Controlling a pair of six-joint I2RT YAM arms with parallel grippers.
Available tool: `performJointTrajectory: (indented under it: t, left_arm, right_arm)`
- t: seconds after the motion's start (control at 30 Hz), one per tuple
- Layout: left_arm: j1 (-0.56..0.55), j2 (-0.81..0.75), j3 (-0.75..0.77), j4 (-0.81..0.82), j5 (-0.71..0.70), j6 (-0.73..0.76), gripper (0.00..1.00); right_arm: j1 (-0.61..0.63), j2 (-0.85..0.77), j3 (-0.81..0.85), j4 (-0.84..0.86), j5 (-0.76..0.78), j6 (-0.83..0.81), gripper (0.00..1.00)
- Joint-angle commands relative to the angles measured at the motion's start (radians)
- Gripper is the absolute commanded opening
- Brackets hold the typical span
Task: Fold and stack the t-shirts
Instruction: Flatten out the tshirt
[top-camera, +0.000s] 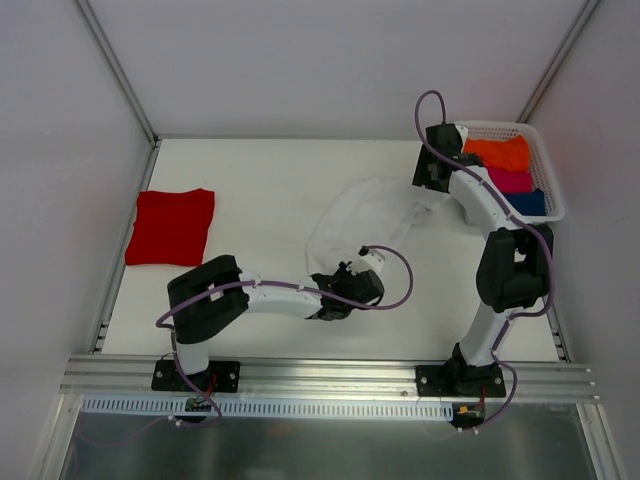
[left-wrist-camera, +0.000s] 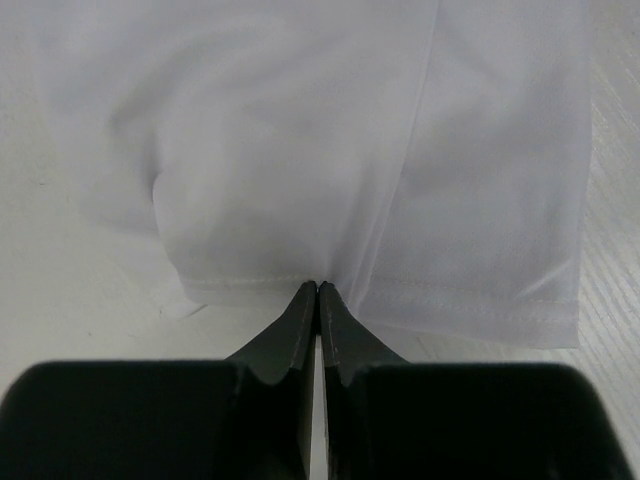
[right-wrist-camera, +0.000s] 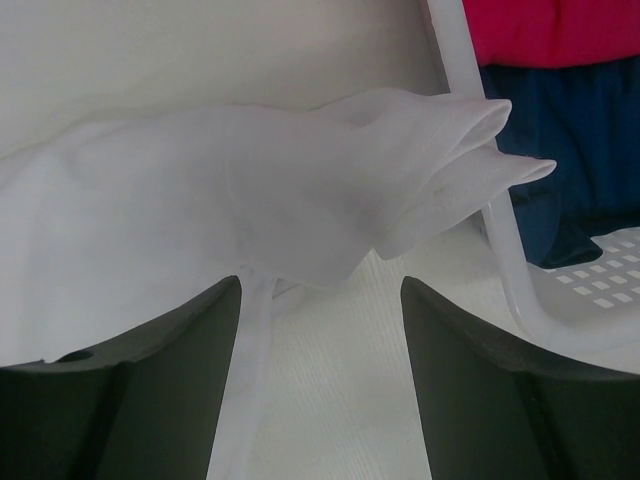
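Note:
A thin white t-shirt (top-camera: 365, 215) lies crumpled in the middle of the table. At its near hem (left-wrist-camera: 450, 300) my left gripper (left-wrist-camera: 317, 290) is shut, its dark tips pinching the stitched edge. In the top view the left gripper (top-camera: 340, 275) sits low at the shirt's near edge. My right gripper (top-camera: 432, 180) hovers open over the shirt's far right corner. Its fingers (right-wrist-camera: 200, 330) straddle bare table, with a bunched sleeve (right-wrist-camera: 440, 170) just ahead of them. The red t-shirt (top-camera: 170, 227) lies folded flat at the far left, away from both grippers.
A white plastic basket (top-camera: 490, 127) stands at the back right, holding folded orange (top-camera: 500, 153), pink (top-camera: 512, 180) and navy (top-camera: 525, 203) cloth. Its rim (right-wrist-camera: 500, 250) is close to my right gripper's right side. Metal frame rails run along the table's edges.

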Motion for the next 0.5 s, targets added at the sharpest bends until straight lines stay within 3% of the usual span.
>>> performJointTrajectory:
  t: [0.0,0.17,0.47]
  left_arm:
    - [-0.005,-0.005,0.024,-0.017,-0.010,0.001,0.00]
    - [0.000,-0.057,-0.009,-0.022,-0.060,0.004,0.00]
    - [0.006,-0.089,-0.033,-0.034,-0.044,-0.020,0.00]
  right_arm:
    - [0.000,-0.037,0.001,-0.018,0.035,-0.015,0.69]
    - [-0.016,-0.047,0.020,-0.020,0.050,-0.023,0.69]
    - [-0.042,0.076,0.201,-0.089,0.082,-0.040,0.70]
